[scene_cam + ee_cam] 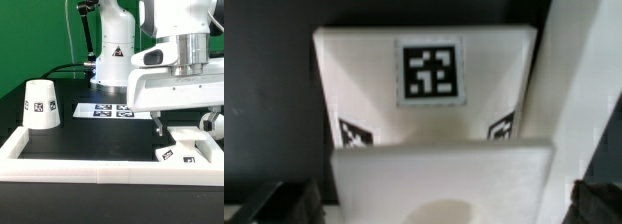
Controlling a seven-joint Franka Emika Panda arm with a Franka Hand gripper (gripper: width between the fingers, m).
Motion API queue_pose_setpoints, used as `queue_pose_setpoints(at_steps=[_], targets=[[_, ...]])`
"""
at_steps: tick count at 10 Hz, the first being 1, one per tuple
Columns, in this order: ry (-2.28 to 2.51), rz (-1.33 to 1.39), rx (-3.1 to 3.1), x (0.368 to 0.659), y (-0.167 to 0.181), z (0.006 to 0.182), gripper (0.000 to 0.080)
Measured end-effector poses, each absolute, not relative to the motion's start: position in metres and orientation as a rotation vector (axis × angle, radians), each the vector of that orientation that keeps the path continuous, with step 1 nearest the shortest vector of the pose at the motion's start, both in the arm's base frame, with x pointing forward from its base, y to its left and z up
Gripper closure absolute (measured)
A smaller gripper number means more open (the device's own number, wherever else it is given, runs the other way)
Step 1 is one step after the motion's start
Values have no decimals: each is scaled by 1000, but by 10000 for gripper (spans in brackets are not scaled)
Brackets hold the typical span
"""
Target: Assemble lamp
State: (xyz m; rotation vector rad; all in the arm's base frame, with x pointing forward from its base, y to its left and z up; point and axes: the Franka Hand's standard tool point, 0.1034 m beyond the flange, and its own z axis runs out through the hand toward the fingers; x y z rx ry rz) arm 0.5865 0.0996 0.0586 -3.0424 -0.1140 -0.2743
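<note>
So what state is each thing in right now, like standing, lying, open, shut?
Shade: standing alone, wide end down.
Base: standing upright, between the pincer's fingers, apparently not yet squeezed.
Pincer: open, lowered over the base.
Marker board: lying flat, untouched.

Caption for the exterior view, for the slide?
Open hand poised over the lamp base at the exterior view's right; lamp shade stands at its left, marker board between.
</note>
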Motion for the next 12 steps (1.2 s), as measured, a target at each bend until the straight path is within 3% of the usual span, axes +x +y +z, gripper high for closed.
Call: queue_pose_setpoints(at_steps=[3, 5, 7, 12], targets=[[47, -217, -3041, 546, 112, 76, 101], [205, -177, -3025, 522, 140, 75, 101], [189, -166, -3019, 517, 173, 70, 101], [221, -156, -3015, 515, 176, 66, 101]])
